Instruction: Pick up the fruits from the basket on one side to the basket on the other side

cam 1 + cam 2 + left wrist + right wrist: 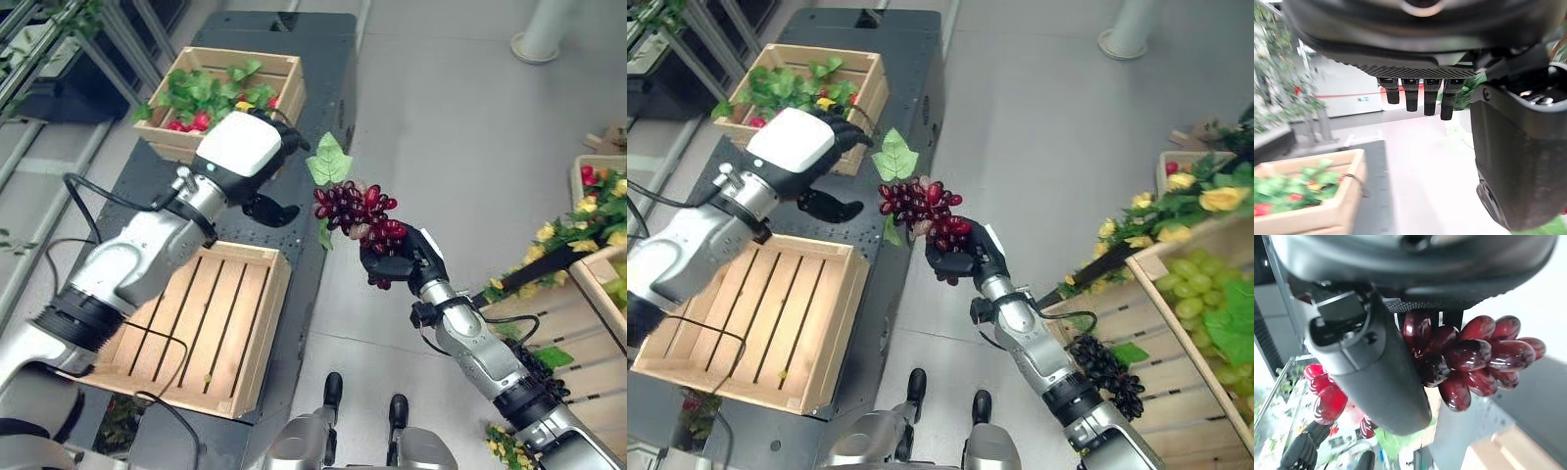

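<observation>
Far crate: we see a wooden crate [278,70] at the far end of the dark table [323,59], holding green leaves and small red fruit [199,121]
Left hand: our left hand [263,137] hangs above the table between the two crates, just in front of the far one; in its wrist view the fingers [1422,100] hang straight and the thumb stands apart, with nothing between them, so we call it relaxed and unloaded
Near crate: a second wooden crate [257,323] with a slatted floor sits on the near end of the table, below the left forearm; we make out no fruit in it
Grapes: the bunch of dark red grapes [355,211], with a green leaf [328,162] at its top, is up in the air over the table's right edge, between the two hands and clear of both crates
Right hand: our right hand [392,257] is clamped round the lower end of the bunch; its wrist view shows the thumb [1378,377] across the grapes and berries bulging out past it
In the way: the left hand and its thumb [272,209] sit just left of the bunch, on the side where the crates are
Right side: wooden crates [1176,323] stand raised off the floor there with green grapes [1195,284], yellow flowers [1215,199] and leaves; a dark grape bunch [1109,372] lies in a crate by the right forearm
Writing: we can read no label or print anywhere
</observation>
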Motion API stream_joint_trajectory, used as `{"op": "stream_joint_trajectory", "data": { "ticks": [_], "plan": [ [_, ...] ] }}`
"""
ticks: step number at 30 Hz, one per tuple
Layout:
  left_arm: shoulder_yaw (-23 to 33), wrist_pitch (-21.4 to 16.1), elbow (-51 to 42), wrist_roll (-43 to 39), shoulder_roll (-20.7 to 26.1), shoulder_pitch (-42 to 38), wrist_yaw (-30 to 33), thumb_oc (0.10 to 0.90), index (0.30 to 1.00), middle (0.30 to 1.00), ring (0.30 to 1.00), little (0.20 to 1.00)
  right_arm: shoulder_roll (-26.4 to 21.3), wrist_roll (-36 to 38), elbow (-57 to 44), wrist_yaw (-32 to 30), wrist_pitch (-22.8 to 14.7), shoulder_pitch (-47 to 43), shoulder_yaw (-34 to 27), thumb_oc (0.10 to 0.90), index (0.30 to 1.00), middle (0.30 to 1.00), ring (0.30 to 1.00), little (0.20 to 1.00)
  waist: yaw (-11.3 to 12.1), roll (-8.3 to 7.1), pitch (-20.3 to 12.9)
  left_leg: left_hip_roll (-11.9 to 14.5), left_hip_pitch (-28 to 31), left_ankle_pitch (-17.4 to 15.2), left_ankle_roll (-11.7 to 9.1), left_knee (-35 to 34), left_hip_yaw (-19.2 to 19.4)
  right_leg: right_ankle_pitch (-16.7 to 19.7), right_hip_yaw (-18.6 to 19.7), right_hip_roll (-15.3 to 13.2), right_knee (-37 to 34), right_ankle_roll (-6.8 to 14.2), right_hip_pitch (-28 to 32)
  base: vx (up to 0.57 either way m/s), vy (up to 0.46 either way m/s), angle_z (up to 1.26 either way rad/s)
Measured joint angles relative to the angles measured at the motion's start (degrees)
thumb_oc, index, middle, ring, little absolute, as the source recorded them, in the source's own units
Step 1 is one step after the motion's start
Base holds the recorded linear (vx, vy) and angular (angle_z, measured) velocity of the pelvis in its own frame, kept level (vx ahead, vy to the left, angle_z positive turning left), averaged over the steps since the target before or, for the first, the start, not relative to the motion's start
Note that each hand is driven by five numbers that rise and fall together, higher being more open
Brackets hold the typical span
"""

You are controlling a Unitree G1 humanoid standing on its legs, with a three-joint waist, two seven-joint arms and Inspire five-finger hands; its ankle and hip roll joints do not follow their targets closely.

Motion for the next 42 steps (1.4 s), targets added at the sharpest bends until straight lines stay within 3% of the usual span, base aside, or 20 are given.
{"op": "stream_joint_trajectory", "data": {
  "ticks": [3,7,11,15,19,23,25,28,34,42],
  "plan": [
    [3.56,0.41,-0.3,-1.35,-2.94,4.99,3.08,0.8,0.9,0.9,0.9,0.9,0.17,0.0,-0.32,0.92,-0.49,3.11,-1.33,0.4,0.3,0.3,0.3,0.3,-1.77,-0.37,-0.33,0.81,0.85,-0.96,1.28,-0.02,1.43,0.21,1.61,0.82,0.01,-0.25,0.08,0.02,0.024,-0.32],
    [4.82,1.29,-0.18,-4.64,-5.14,8.52,8.12,0.8,0.9,0.9,0.9,0.9,0.22,0.02,-0.97,2.17,-0.82,7.57,-1.95,0.4,0.3,0.3,0.3,0.3,-3.12,-2.02,-1.49,1.3,1.23,-1.25,1.05,-0.02,4.3,0.72,4.44,1.29,0.44,-0.39,-1.39,-0.01,0.017,-0.36],
    [5.23,1.3,2.37,-5.86,-7.01,9.72,13.68,0.8,0.9,0.9,0.9,0.9,0.09,0.04,-1.26,2.68,-0.86,10.26,-1.74,0.4,0.3,0.3,0.3,0.3,-4.57,-2.72,-2.02,1.96,0.81,-1.36,1.09,-0.02,7.04,1.19,6.52,1.63,1.79,-0.48,-3.75,-0.1,0.022,-0.41],
    [5.31,0.96,7.65,-7.86,-8.78,9.85,21.2,0.8,0.9,0.9,0.9,0.9,-0.13,0.2,-1.19,3.67,-1.23,10.51,-1.7,0.4,0.3,0.3,0.3,0.3,-6.62,-2.71,-2.31,2.21,-1.65,-1.18,1.18,0.05,9.59,1.27,8.06,1.94,4.49,-0.41,-8.36,-0.13,0.02,-0.39],
    [5.18,0.91,13.46,-9.05,-13.7,9.64,26.83,0.8,0.9,0.9,0.9,0.9,-0.26,0.21,0.09,4.09,-3.06,10.44,-1.69,0.4,0.3,0.3,0.3,0.3,-8.76,-2.65,-2.11,2.29,-5.21,-1.21,1.16,1.58,10.21,1.22,8.16,1.93,6.88,-0.46,-12.91,-0.11,-0.008,-0.16],
    [4.78,0.56,18.33,-10.97,-15.61,6.6,31.5,0.8,0.9,0.9,0.9,0.9,-1.55,0.2,0.66,4.11,-4.88,8.54,-1.84,0.4,0.3,0.3,0.3,0.3,-8.9,-2.43,2.39,2.47,-9.05,-1.51,0.78,4.88,10.18,0.73,7.81,1.98,11.58,-0.85,-17.76,-0.09,-0.011,-0.11],
    [4.71,0.49,19.38,-11.16,-15.72,3.62,34.33,0.8,0.9,0.9,0.9,0.9,-2.19,0.17,0.72,4.11,-5.36,6.65,-2.0,0.4,0.3,0.3,0.3,0.3,-8.8,-2.69,6.65,2.54,-12.47,-2.03,0.29,8.02,10.19,-0.33,7.85,1.91,16.42,-1.12,-22.14,-0.12,-0.002,-0.01],
    [4.48,0.34,20.99,-11.14,-18.12,1.57,37.48,0.8,0.9,0.9,0.9,0.9,-1.65,-0.31,1.76,4.14,-5.73,6.13,-1.97,0.4,0.3,0.3,0.3,0.3,-8.66,-2.99,8.23,2.52,-18.27,-2.62,0.36,12.46,10.11,-2.07,8.02,1.77,22.81,-1.58,-28.6,-0.07,0.0,0.06],
    [2.92,-0.38,22.21,-11.12,-22.27,0.34,39.57,0.8,0.9,0.9,0.9,0.9,-0.81,-2.1,3.78,4.14,-6.72,4.85,-2.17,0.4,0.3,0.3,0.3,0.3,-8.69,-3.54,8.68,2.99,-28.04,-4.95,-0.48,21.43,9.77,-5.18,7.98,1.83,32.2,-2.85,-38.84,-0.02,-0.02,0.01],
    [2.92,-1.36,22.25,-11.09,-24.55,-4.2,42.54,0.8,0.9,0.9,0.9,0.9,2.16,-2.11,5.11,2.77,-9.19,-1.13,-2.64,0.4,0.3,0.3,0.3,0.3,-8.72,-3.55,8.69,3.26,-36.64,-6.1,-1.5,27.38,7.2,-5.63,7.85,2.96,37.34,-3.63,-47.08,0.01,-0.03,0.0]
  ]
}}
